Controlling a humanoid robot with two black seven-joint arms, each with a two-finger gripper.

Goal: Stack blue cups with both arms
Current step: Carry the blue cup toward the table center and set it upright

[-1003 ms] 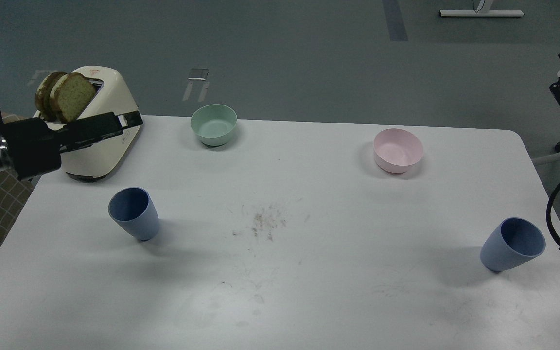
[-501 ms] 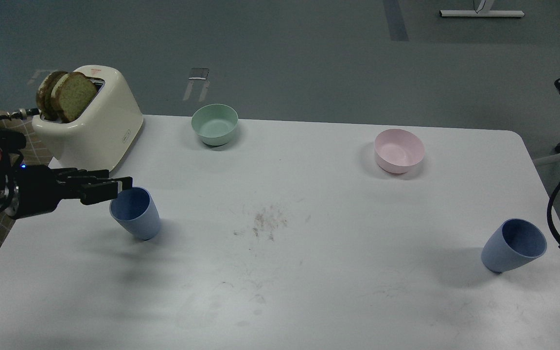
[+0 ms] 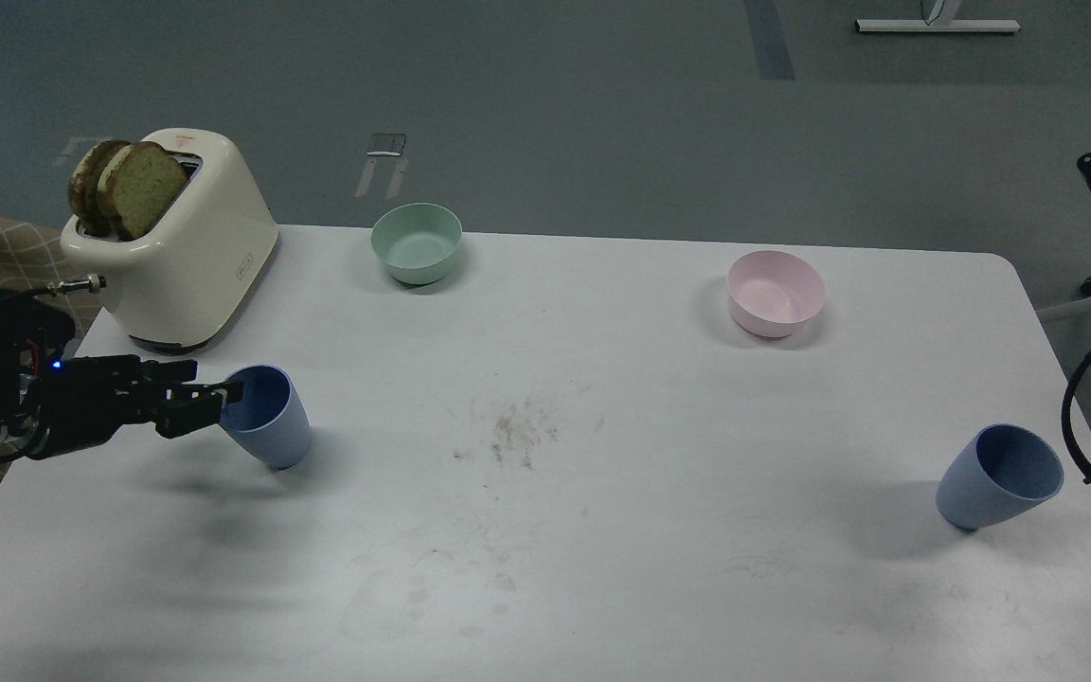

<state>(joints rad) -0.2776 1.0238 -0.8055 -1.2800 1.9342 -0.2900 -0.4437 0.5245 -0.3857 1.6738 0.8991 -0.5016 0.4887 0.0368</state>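
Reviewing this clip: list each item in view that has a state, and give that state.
left blue cup: upright, empty, on the table
right blue cup: upright, empty, apart from the other
left gripper: at the left cup's rim; grip unclear
mint-green bowl: upright, empty
pink bowl: upright, empty
toaster: two bread slices sticking up
right gripper: out of view

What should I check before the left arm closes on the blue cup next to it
1. Left cup upright on the table: ok.
2. Left gripper at the cup's rim: ok.
3. Fingers either side of the cup wall: cannot tell.
4. Toaster clear of the arm: ok.
5. Right cup upright, unobstructed: ok.
6. Right gripper ready: not ok, out of view.
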